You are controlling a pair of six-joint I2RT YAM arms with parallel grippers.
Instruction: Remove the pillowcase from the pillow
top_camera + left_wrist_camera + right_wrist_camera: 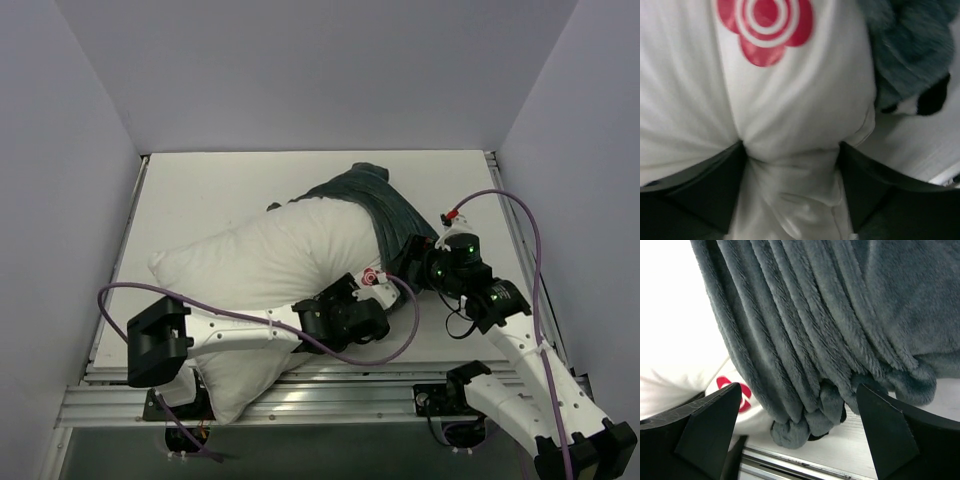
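The white pillow (260, 265) lies across the table, its near-left end hanging over the front edge. Its red logo (372, 275) shows at the right end. The dark grey-teal pillowcase (385, 205) is bunched in folds over the pillow's far right end. My left gripper (385, 292) is open, closing on white pillow fabric (790, 165) just below the logo (765, 25). A bit of zebra-striped lining (922, 102) shows beside it. My right gripper (797, 425) is open, its jaws wide either side of the hanging pillowcase folds (810, 340), well above the table.
The white table (200, 190) is closed in by pale walls on the left, back and right. A metal rail (350, 385) runs along the front edge by the arm bases. Purple cables (530, 260) loop off both arms.
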